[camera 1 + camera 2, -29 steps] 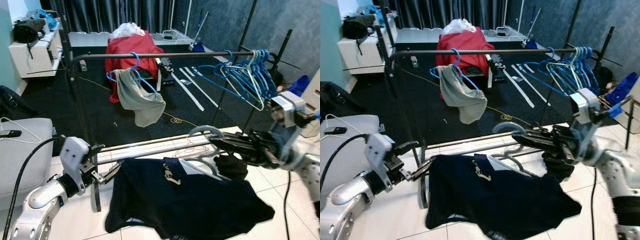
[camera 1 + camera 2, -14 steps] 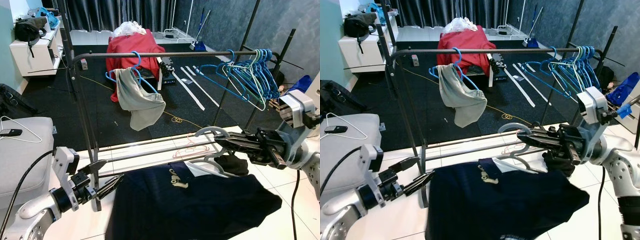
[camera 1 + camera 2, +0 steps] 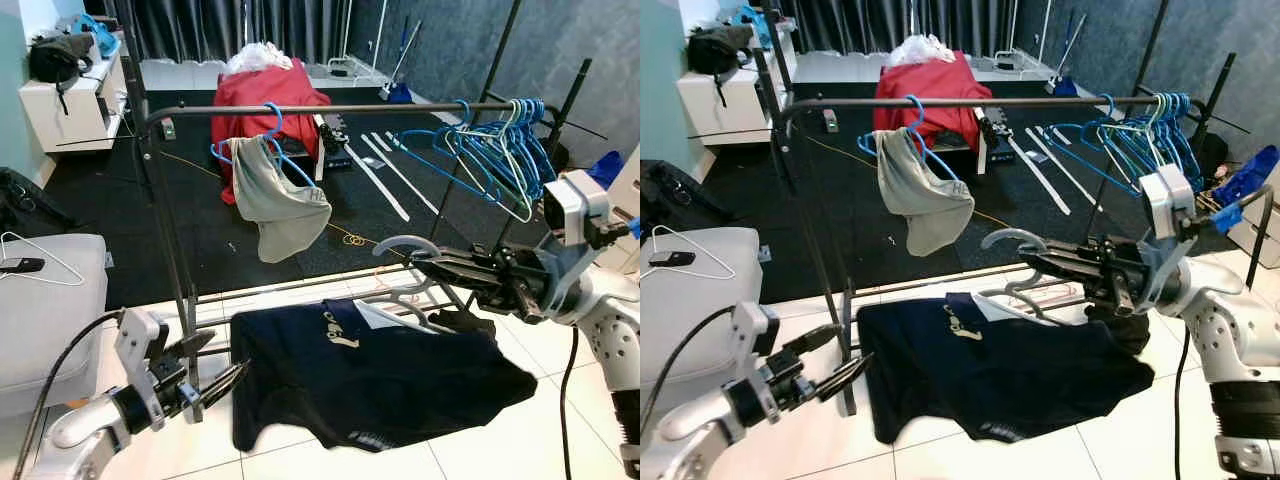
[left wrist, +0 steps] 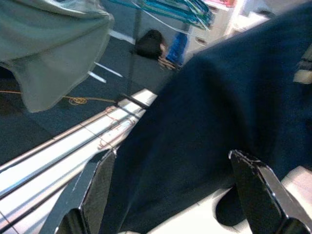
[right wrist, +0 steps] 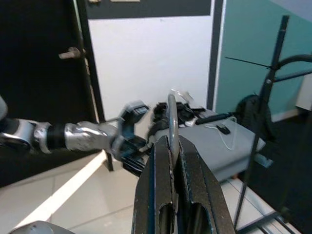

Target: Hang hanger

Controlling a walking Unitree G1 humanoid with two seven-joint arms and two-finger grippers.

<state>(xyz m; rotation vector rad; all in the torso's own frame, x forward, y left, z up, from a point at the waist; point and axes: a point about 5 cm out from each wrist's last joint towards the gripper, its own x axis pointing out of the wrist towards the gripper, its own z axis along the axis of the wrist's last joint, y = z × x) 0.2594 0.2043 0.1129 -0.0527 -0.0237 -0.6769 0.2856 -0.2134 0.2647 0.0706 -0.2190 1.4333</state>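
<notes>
Low at my left, my left fingers (image 3: pixel 215 380) stand apart beside the dark shirt's (image 3: pixel 380 375) edge. My right fingers (image 3: pixel 425 266) are clamped on the hanger (image 3: pixel 400 245) carrying that shirt, below the rail (image 3: pixel 330 110).

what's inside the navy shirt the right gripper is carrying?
A grey hanger, clamped by the right gripper, runs into the navy shirt collar. Its arms beyond there are covered by fabric.
</notes>
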